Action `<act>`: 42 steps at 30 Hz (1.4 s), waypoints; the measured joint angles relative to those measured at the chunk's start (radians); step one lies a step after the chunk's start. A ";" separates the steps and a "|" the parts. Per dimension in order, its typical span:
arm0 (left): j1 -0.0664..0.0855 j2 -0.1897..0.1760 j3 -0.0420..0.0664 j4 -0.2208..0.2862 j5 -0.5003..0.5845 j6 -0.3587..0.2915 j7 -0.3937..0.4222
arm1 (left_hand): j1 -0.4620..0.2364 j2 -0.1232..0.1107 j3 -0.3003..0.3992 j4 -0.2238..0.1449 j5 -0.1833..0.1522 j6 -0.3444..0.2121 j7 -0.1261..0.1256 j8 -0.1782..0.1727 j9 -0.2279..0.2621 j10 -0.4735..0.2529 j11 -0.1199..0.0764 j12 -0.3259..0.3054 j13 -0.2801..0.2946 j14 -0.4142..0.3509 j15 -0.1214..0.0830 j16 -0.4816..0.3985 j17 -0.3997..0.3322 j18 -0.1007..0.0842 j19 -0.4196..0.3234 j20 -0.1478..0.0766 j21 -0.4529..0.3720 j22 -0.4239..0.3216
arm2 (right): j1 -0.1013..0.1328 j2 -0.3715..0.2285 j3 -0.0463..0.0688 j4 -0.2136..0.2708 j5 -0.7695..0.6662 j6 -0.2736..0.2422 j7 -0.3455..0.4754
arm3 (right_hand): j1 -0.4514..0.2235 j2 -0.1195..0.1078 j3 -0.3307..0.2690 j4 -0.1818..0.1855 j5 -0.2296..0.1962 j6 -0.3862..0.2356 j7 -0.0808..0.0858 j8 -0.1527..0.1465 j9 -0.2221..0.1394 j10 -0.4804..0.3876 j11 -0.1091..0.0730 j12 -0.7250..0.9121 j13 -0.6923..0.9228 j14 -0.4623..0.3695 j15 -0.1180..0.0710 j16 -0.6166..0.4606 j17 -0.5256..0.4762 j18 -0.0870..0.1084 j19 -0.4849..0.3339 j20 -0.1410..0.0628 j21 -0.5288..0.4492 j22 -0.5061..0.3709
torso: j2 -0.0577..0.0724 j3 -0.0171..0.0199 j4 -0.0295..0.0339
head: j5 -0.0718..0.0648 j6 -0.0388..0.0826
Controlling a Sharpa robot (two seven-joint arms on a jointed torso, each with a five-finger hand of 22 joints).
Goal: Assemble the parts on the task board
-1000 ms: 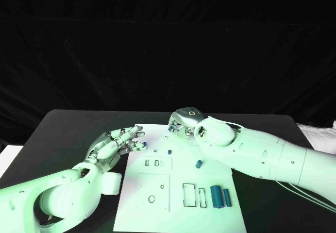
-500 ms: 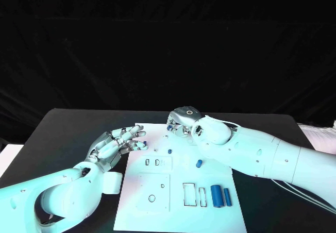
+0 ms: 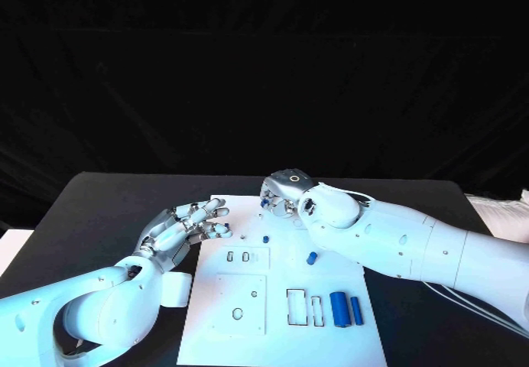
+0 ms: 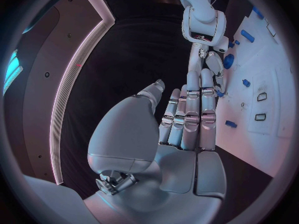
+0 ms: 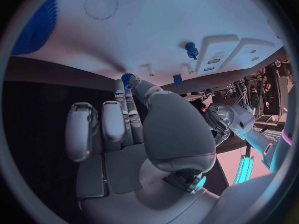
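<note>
Our right silver hand point(image 3: 284, 197) pinches a small blue toothed part point(image 5: 127, 79) at the white task board's point(image 3: 248, 306) far edge | our left silver hand point(image 3: 182, 229) spread, empty, at its left edge

- My right hand point(image 5: 134, 134) rises from the base of the wrist picture, thumb and a fingertip closed on a small blue toothed gear point(image 5: 127, 78)
- That gear sits at the far edge of the white board point(image 5: 162, 30), where white meets the black table point(image 5: 44, 94)
- A big blue ribbed wheel point(image 5: 37, 27) lies on the board towards the rim of the circle
- A faint dotted ring point(image 5: 101, 4) is marked on the board near it
- A small blue peg point(image 5: 192, 50) stands on the board beside a raised block with slots point(image 5: 221, 50)
- Another small blue piece point(image 5: 177, 79) sits at the board's edge, near the gear
- My left hand point(image 5: 219, 119) hangs beyond, fingers spread, gripping nothing
</note>
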 measured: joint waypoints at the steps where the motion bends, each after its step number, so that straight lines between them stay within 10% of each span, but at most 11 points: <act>1: 0.000 0.000 0.000 0.000 0.000 0.000 0.000 | 0.000 0.000 0.000 0.000 0.000 0.000 0.000 0.000 0.000 0.000 0.000 0.000 0.000 0.000 0.000 0.000 0.000 0.000 0.000 0.000 0.000 0.000 | 0.000 0.001 0.000 -0.001 0.000 0.000 0.000 | -0.003 -0.004 0.000 0.000 0.000 0.000 0.000 0.000 0.000 0.000 0.000 0.000 0.000 0.000 0.000 0.000 0.000 0.000 0.000 0.000 0.000 0.000 | 0.000 0.0000 0.0000 | 0.000 -0.001; 10: 0.000 0.001 0.000 0.000 0.000 0.003 -0.001 | 0.000 0.000 0.000 0.000 0.000 0.000 0.000 0.000 0.000 0.000 0.000 0.000 0.000 0.000 0.000 0.000 0.000 0.000 0.000 0.000 0.000 0.000 | 0.000 0.007 -0.001 -0.015 0.001 0.002 0.004 | -0.023 -0.081 -0.038 0.043 0.001 -0.123 0.034 -0.009 -0.025 -0.152 0.043 -0.004 -0.005 0.000 0.026 -0.049 -0.085 0.000 -0.064 0.027 -0.076 -0.136 | 0.001 0.0000 0.0000 | 0.002 -0.002; 18: 0.000 0.000 0.000 0.000 0.000 0.004 -0.002 | 0.000 0.000 0.000 0.000 0.000 0.000 0.000 0.000 0.000 0.000 0.000 0.000 0.000 0.000 0.000 0.000 0.000 0.000 0.000 0.000 0.000 0.000 | 0.000 0.001 -0.001 -0.007 0.002 -0.002 0.006 | -0.002 -0.075 -0.093 0.065 0.001 -0.159 0.034 -0.009 -0.034 -0.192 0.050 0.000 -0.002 0.000 0.032 -0.083 -0.135 0.000 -0.083 0.036 -0.108 -0.186 | 0.001 0.0003 -0.0012 | 0.003 0.000; 27: 0.000 -0.004 0.000 0.000 0.000 0.005 -0.002 | 0.000 0.000 0.000 0.000 0.000 0.000 0.000 0.000 0.000 -0.004 0.004 0.000 0.000 0.000 0.000 0.000 0.003 0.000 0.000 0.000 0.000 0.000 | 0.000 -0.106 0.000 0.102 0.005 -0.033 0.006 | 0.024 -0.057 -0.080 0.086 0.001 -0.115 0.019 -0.003 -0.027 -0.059 0.025 0.048 0.014 0.000 0.017 -0.003 -0.020 0.000 -0.014 0.019 -0.030 -0.050 | 0.001 0.0011 -0.0036 | 0.000 0.003; 34: 0.000 -0.012 0.000 0.001 0.000 0.007 -0.003 | 0.000 0.000 0.003 -0.003 0.000 0.000 0.000 0.000 0.000 -0.004 0.004 0.000 0.000 0.000 0.000 0.000 0.004 0.000 0.000 0.000 0.000 0.000 | 0.023 -0.269 0.007 0.236 0.066 -0.066 -0.003 | 0.022 -0.096 -0.091 0.109 0.000 -0.111 0.014 -0.003 -0.030 0.128 -0.008 0.147 0.086 0.000 -0.015 0.091 0.119 -0.016 0.036 -0.004 0.040 0.056 | 0.000 0.0011 -0.0067 | -0.008 0.008; 42: 0.000 -0.014 0.000 0.001 0.000 0.009 -0.003 | 0.000 0.000 0.003 -0.003 0.000 0.000 0.000 0.000 0.000 -0.004 0.004 0.000 0.000 0.000 0.000 0.000 0.004 0.000 0.000 0.000 0.000 0.000 | 0.035 -0.356 0.012 0.283 0.199 -0.035 -0.039 | 0.023 -0.113 -0.236 0.171 0.057 -0.182 0.009 -0.003 -0.033 0.108 -0.021 0.588 0.594 0.000 -0.019 0.182 0.258 -0.031 0.040 -0.007 0.093 0.059 | -0.002 0.0029 -0.0140 | -0.011 0.013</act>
